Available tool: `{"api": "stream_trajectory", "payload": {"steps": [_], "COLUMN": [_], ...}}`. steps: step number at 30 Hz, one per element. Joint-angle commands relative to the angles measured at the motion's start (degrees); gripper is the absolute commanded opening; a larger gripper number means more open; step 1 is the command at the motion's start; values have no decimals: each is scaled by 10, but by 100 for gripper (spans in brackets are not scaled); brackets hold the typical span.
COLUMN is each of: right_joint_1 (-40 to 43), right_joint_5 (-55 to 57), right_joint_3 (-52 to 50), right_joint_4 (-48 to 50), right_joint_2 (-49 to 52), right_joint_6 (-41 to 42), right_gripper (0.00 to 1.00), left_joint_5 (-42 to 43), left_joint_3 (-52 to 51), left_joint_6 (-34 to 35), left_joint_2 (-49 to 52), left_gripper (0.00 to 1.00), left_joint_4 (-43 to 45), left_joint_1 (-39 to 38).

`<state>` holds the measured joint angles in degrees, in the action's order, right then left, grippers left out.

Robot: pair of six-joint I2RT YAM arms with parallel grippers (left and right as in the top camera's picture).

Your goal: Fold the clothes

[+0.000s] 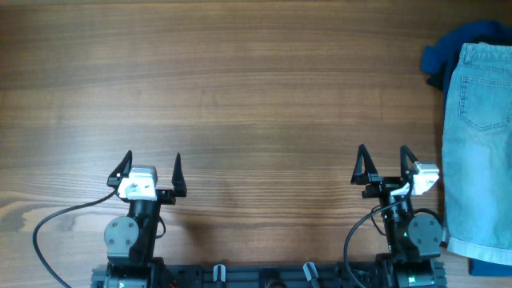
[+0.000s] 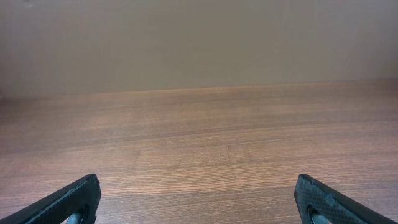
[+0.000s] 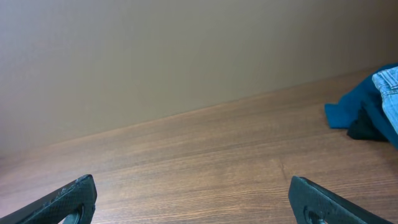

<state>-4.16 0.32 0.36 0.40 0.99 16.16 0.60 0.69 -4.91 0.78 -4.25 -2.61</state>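
At the worktop's [image 1: 256,96] near edge, left arm [image 1: 132,228] and right arm [image 1: 410,228] wait, jaws wide open and empty, apparently poised for the shorts [image 1: 480,144] lying flat along the right edge, overlapping a navy garment [image 1: 444,52] beyond.

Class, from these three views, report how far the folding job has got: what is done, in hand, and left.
Done: nothing; the denim shorts lie flat at the right edge of the table, partly over a dark blue garment. In hand: nothing; the left gripper and right gripper stand open and empty. Left: everything, grasping and folding the shorts.
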Motion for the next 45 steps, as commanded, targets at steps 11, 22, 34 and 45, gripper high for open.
{"api": "stream_trajectory", "payload": {"steps": [11,22,34,45], "right_joint_1": [3,3,3,3], "right_joint_5": [-69,-68,-66,12], "right_joint_3": [16,190,386,673], "right_joint_4": [-11,-143,-214,-368], "right_joint_2": [-2,-2,87,377], "right_joint_6": [-12,-12,-12,-89], "right_gripper": [100,100,100,100], "left_joint_5": [11,11,11,11], "left_joint_3": [-3,-3,-3,-3], "left_joint_6": [-9,-9,-9,-9], "left_joint_2": [-4,-4,-4,-4], "left_gripper": [100,100,100,100], "left_joint_4": [0,0,0,0], "left_joint_1": [4,4,4,4]}}
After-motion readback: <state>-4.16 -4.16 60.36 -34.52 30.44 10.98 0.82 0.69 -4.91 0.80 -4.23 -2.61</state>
